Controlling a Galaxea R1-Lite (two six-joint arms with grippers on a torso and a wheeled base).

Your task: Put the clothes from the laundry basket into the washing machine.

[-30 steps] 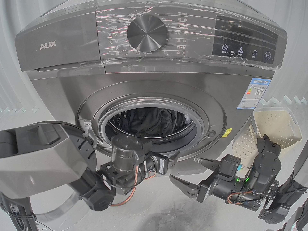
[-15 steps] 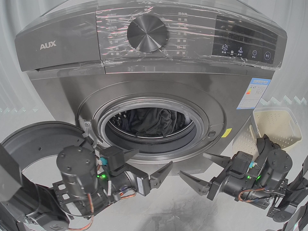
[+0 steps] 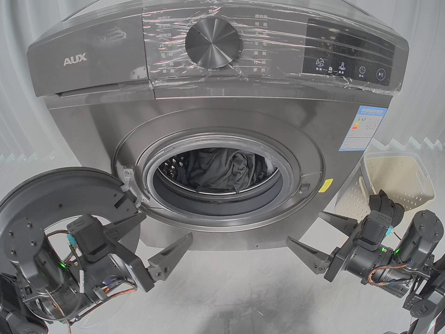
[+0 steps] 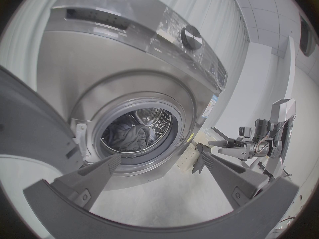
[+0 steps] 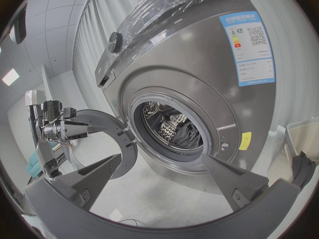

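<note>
Clothes sit in two spots: a dark garment bunched inside the drum, and a draped garment hanging over the rim of the laundry basket.

R gripper hangs low in front of the washing machine, jaws spread wide, nothing in them. L gripper is likewise wide open & empty, just in front of the swung-open door.

Key relation: the draped garment lies behind the R gripper, close by its wrist on the robot's right, while the fingers point the other way, toward the L gripper. R arm is far nearer; L is well apart, across the machine front. The draped garment's long axis runs approx. up-down over the rim, so my read is that R must turn back toward the basket before any grab.

Materials: both garments are soft, crumpled fabric, likely to sag & trail. Basket is cream plastic w/ perforated walls, just beside the machine. Machine front is brushed grey metal w/ a round port; the drum is punched steel.
</note>
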